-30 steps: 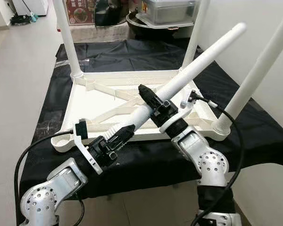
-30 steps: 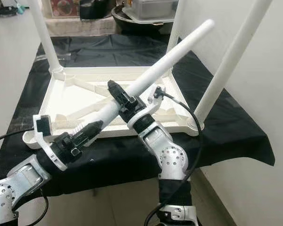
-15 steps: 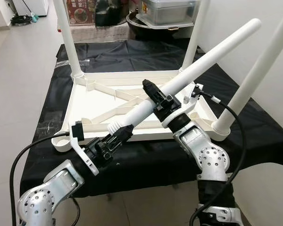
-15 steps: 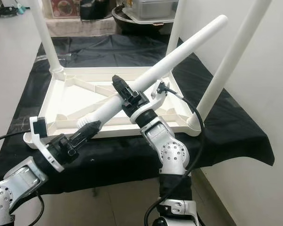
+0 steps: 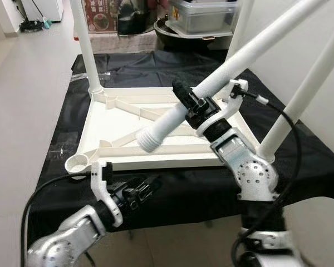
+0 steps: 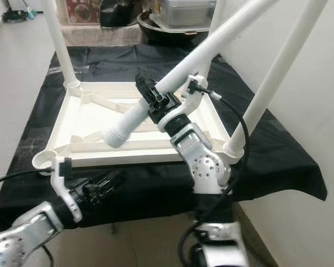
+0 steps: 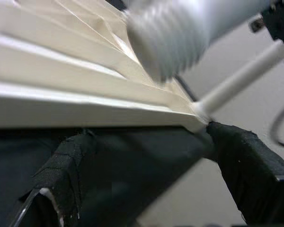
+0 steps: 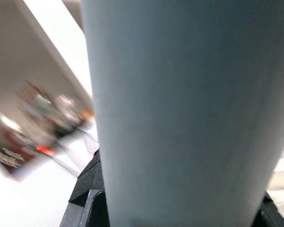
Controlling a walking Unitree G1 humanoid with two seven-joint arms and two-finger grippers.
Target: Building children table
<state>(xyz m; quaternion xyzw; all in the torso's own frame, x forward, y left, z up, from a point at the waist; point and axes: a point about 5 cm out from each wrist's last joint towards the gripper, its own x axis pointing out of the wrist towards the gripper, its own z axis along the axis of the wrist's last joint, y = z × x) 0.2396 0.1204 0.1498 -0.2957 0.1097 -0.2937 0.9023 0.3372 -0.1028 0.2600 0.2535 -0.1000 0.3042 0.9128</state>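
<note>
- Upturned white tabletop lying on a black cloth, ribbed underside facing up.
- Three legs already standing in corner sockets: far left leg, far right leg, near right leg.
- Near left socket still bare, open ring at the corner of the tabletop.
- Fourth leg held in the air, slanting across the tabletop, threaded end low and pointing toward the near left, other end high at the far right.
- Threaded end hanging above the ribs, well apart from the near left socket.
- Right gripper pinching the fourth leg near its lower part, black fingers pressed on either side of the tube.
- In the right wrist view, leg seen close up between the dark fingers.
- Left gripper low in front of the tabletop's near edge, over the cloth, fingers spread and holding nothing.
- In the left wrist view, both fingers set wide apart below the tabletop's edge, threaded end blurred above.
- Grey bin and dark bowl beyond the far side.
</note>
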